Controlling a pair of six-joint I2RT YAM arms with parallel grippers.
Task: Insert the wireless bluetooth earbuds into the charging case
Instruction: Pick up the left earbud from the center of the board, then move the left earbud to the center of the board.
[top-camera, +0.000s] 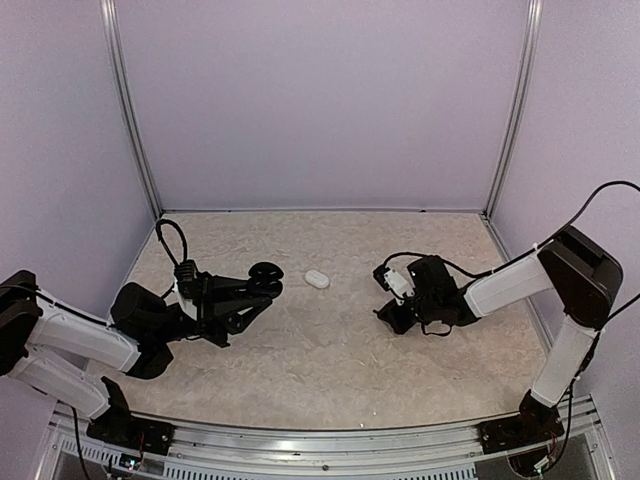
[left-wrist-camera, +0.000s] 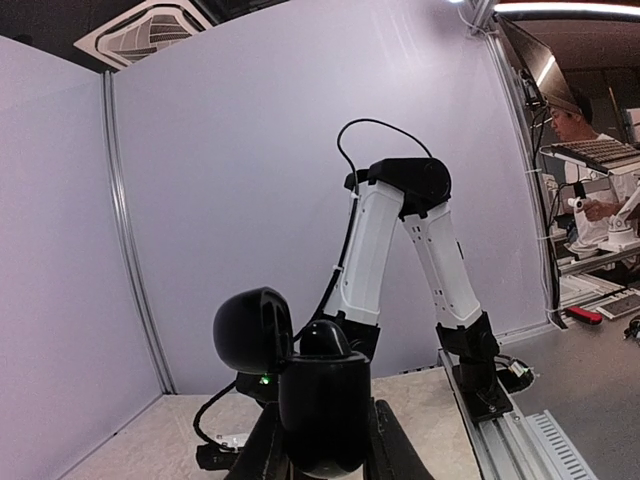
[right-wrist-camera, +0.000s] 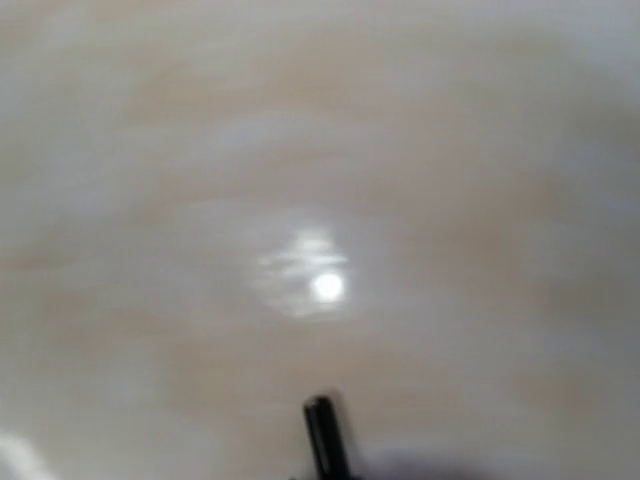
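Note:
A small glossy white oval lies on the table between the two arms. My left gripper (top-camera: 262, 286) sits just left of it, shut on a black rounded hinged case (left-wrist-camera: 325, 400). That case's round lid (left-wrist-camera: 252, 330) stands open, with a green light at the hinge. My right gripper (top-camera: 392, 300) hangs low over the table to the right of the white oval. The right wrist view is a blur of tabletop with one dark fingertip (right-wrist-camera: 322, 445). The earbuds are out of view.
Lilac walls with metal corner posts (top-camera: 130, 110) enclose the beige marbled table (top-camera: 330, 370) on three sides. A metal rail (top-camera: 320, 445) runs along the near edge. The right arm (left-wrist-camera: 400, 250) stands upright in the left wrist view.

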